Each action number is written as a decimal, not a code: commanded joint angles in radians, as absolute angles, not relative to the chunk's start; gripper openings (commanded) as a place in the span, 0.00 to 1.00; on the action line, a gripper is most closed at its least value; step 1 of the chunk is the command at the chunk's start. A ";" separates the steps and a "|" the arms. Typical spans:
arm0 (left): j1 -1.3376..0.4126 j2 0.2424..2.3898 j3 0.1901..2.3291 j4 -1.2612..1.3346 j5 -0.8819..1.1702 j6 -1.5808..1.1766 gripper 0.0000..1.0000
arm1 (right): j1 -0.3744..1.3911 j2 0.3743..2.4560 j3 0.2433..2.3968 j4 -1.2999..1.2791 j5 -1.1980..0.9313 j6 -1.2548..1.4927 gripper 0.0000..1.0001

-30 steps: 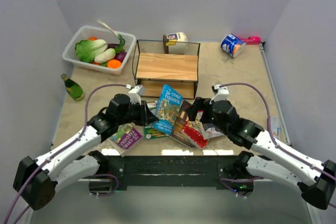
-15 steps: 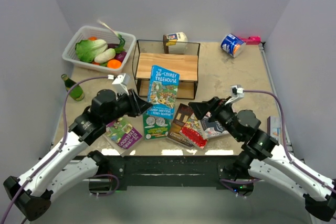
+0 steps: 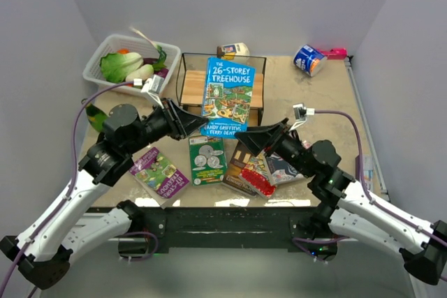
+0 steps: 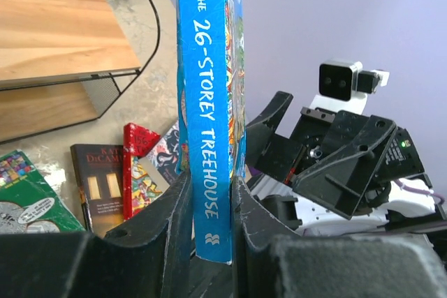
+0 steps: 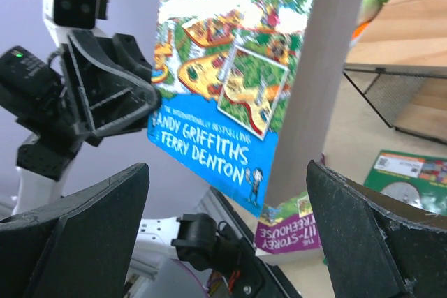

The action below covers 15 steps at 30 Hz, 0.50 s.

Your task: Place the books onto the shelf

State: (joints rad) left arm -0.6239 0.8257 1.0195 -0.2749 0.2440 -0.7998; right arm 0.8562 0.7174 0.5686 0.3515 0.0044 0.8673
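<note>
Book (image 3: 228, 95) pinched by left pincer (image 3: 199, 125); right pincer (image 3: 264, 136) wide, empty

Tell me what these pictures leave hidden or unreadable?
- Top view: the blue book, in the left gripper, covers the middle of the shelf.
- Top view: the left arm hides part of the green bottle.
- Top view: the right gripper overlaps the book pile; titles there are too small.
- Left wrist view: only the blue book's spine shows; its cover is turned away.
- Right wrist view: the upper edge cuts off that book's title.
</note>
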 commanded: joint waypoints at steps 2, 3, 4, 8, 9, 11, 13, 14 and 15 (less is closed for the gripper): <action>-0.617 0.819 1.072 -0.117 0.353 -0.834 0.00 | 0.841 0.736 0.601 0.517 -0.026 0.881 0.99; -0.618 0.818 1.074 -0.115 0.356 -0.833 0.00 | 0.832 0.748 0.604 0.517 -0.026 0.873 0.99; -0.618 0.816 1.074 -0.115 0.360 -0.833 0.00 | 0.827 0.755 0.607 0.518 -0.028 0.870 0.99; -0.617 0.802 1.089 -0.121 0.362 -0.830 0.00 | 0.786 0.782 0.606 0.509 -0.038 0.865 0.99; -0.618 0.801 1.092 -0.129 0.361 -0.828 0.00 | 0.763 0.784 0.601 0.514 -0.041 0.873 0.99; -0.618 0.795 1.100 -0.129 0.359 -0.828 0.00 | 0.738 0.788 0.578 0.523 -0.055 0.880 0.99; -0.617 0.796 1.103 -0.123 0.368 -0.830 0.00 | 0.694 0.796 0.563 0.554 -0.101 0.900 0.99; -0.617 0.798 1.104 -0.121 0.373 -0.830 0.00 | 0.677 0.801 0.548 0.577 -0.126 0.910 0.99; -0.617 0.799 1.103 -0.115 0.376 -0.831 0.00 | 0.646 0.813 0.543 0.625 -0.147 0.928 0.99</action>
State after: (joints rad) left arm -0.6220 0.8272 1.0294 -0.2550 0.3302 -0.8124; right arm 0.7155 0.7975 0.5644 0.4828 -0.0544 0.8806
